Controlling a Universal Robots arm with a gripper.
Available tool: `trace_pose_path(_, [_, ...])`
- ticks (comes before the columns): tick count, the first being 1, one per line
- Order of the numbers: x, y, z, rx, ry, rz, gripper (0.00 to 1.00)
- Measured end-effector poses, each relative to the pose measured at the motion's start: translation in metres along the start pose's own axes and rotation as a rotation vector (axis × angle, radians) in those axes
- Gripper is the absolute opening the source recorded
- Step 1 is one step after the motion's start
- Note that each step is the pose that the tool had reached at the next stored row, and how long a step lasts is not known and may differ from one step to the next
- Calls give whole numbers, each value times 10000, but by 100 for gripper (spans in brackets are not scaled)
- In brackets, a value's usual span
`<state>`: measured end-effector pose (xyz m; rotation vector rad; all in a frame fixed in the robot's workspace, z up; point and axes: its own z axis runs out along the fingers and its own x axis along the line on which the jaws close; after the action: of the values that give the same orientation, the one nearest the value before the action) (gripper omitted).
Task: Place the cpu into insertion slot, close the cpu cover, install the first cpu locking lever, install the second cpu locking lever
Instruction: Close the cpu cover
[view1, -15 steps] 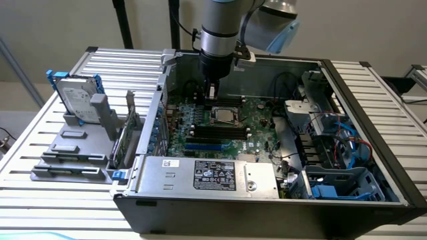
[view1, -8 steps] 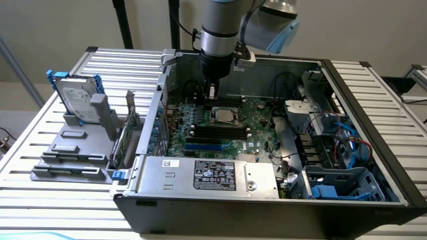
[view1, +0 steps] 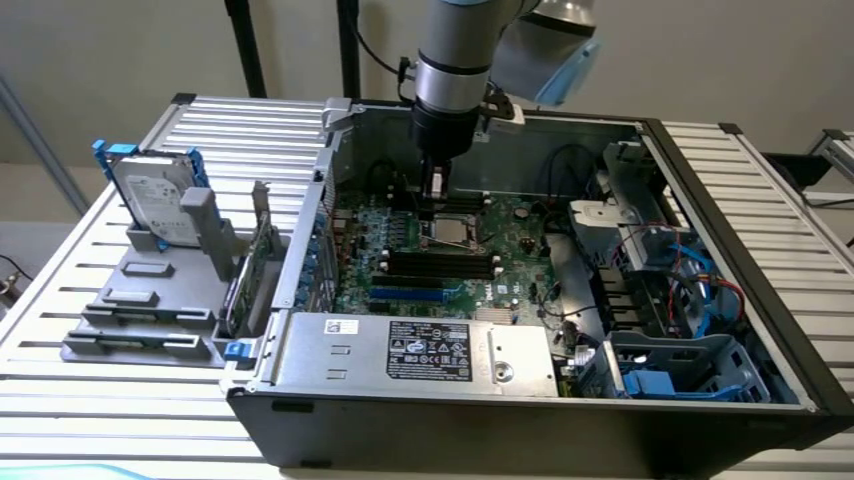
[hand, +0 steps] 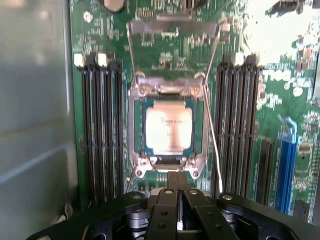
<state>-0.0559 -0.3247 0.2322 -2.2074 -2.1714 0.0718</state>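
Plainly, the work sits inside the open computer case (view1: 534, 430) lying on the slatted table (view1: 80, 420), with the arm reaching straight down over the green motherboard (hand: 170, 55). Between the two banks of black memory slots (hand: 100, 130) lies the insertion slot (hand: 141, 90), and the cpu (hand: 168, 131) rests flat inside it, square to the rim. The cpu cover (hand: 201, 135) looks still open, standing up at the socket's far end, so the placing seems done but not the covering. The thin wire locking levers (hand: 214, 140) appear unlatched, standing clear of the frame's sides. The tool (hand: 177, 179) has its fingers pressed together on nothing, its tip just beside the socket's edge. My reading is that closing the cpu cover is the step in hand. Doing it well likely means pushing with the narrow tip on the raised cover alone, keeping off the chip and the memory slots, and swinging the cover over and down onto the cpu before the levers.
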Motion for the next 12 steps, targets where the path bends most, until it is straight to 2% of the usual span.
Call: trace_pose_path(12, [-6,533,-258,245,-3,-1,11])
